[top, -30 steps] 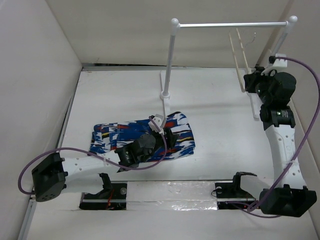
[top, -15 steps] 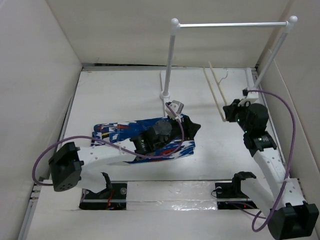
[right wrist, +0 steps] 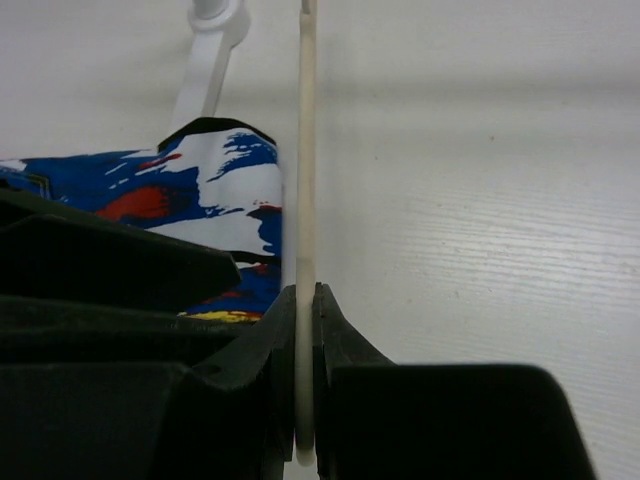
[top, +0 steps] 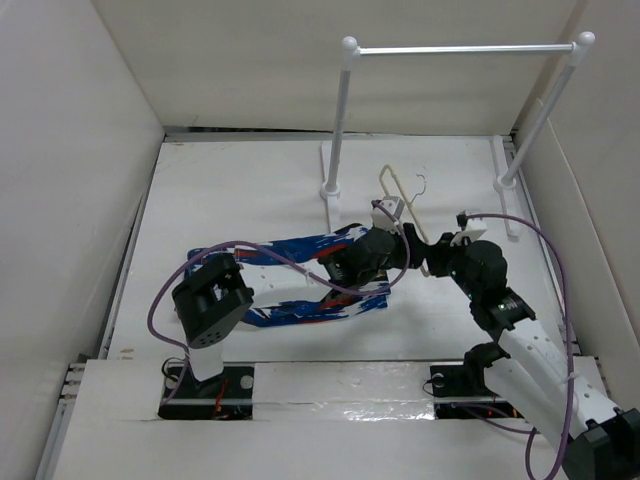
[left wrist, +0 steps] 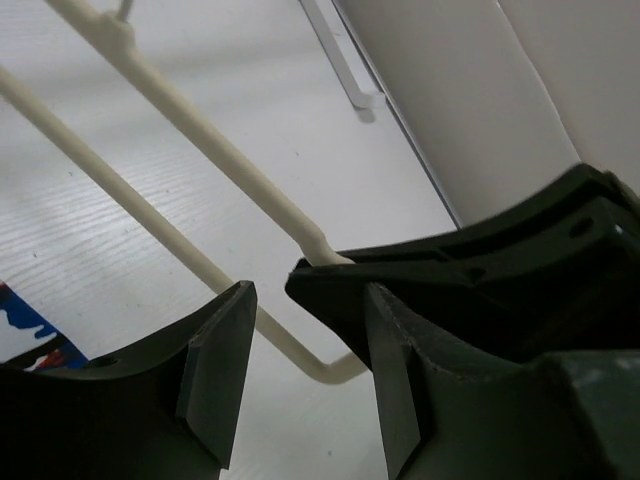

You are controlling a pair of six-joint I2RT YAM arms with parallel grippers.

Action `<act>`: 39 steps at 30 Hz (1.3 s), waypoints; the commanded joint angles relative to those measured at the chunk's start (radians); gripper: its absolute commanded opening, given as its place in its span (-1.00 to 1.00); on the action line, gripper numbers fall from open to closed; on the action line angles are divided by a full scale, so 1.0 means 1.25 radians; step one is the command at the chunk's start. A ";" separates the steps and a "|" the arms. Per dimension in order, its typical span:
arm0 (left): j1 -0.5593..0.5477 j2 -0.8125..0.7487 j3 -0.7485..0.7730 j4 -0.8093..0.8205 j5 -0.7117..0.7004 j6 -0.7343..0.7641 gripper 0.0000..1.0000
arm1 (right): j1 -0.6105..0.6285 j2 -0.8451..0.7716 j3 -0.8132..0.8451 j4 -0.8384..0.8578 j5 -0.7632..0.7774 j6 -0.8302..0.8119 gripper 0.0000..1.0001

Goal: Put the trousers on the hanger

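Low, right fingers (right wrist: 352, 392) (clamped) on hanger (right wrist: 307, 150).

Stretches the left arm (top: 275, 288) rightward over the middle of the table (top: 250, 185), elbow folded back by the near-left corner. Holds the left gripper (top: 398, 248) with jaws well apart, just beside the right gripper (top: 432, 260). Leans the right arm (top: 535, 350) forward and left from the near edge, fingers pinching the hanger (right wrist: 307, 150).

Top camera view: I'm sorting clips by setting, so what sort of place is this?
Likely a robot test cell, not a home: white panels box in the table, with a rail stand and trousers as props.
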 commanded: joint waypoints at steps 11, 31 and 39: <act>0.033 0.086 0.091 0.043 -0.011 -0.065 -0.09 | 0.080 -0.014 -0.024 0.102 0.087 0.024 -1.00; 0.064 0.061 -0.060 0.162 0.065 -0.106 -1.00 | 0.189 -0.075 -0.001 -0.067 0.144 0.038 0.14; 0.064 0.034 -0.155 0.273 0.126 -0.140 -1.00 | 0.167 -0.162 0.017 -0.102 0.134 0.035 -0.05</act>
